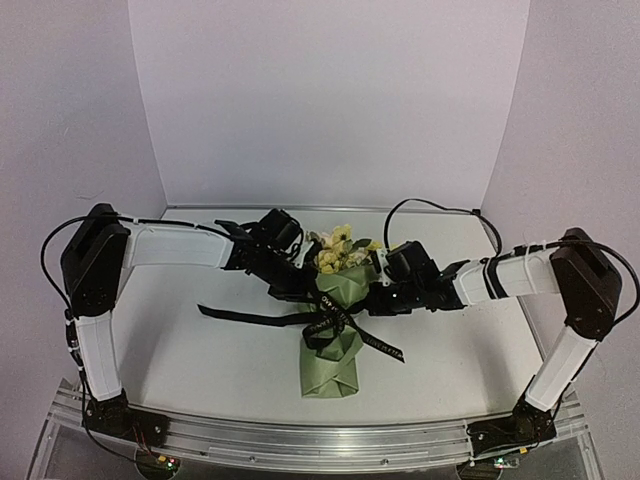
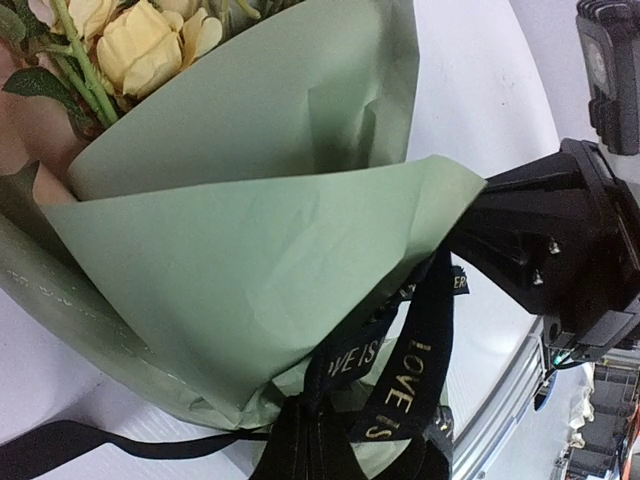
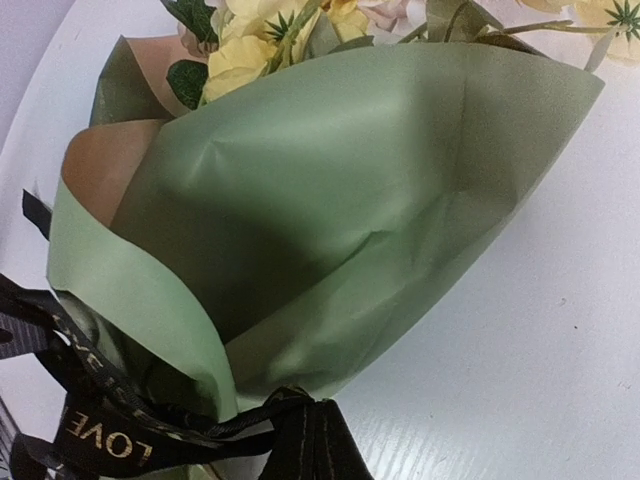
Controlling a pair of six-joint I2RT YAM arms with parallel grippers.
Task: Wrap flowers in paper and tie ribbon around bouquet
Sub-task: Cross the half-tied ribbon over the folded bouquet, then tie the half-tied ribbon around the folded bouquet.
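White desk (image 1: 200, 345) and pale walls frame both arms, elbows out, forearms angled inward to the bouquet (image 1: 331, 365) lying mid-desk. The left tool (image 1: 298, 292) and right tool (image 1: 373, 298) are closed beside its waist; whether either pinches anything is unclear. Smooth, creased olive paper (image 2: 250, 260) cones around soft yellow flowers (image 3: 240, 60), and a glossy black lettered ribbon (image 2: 405, 385) cinches it.
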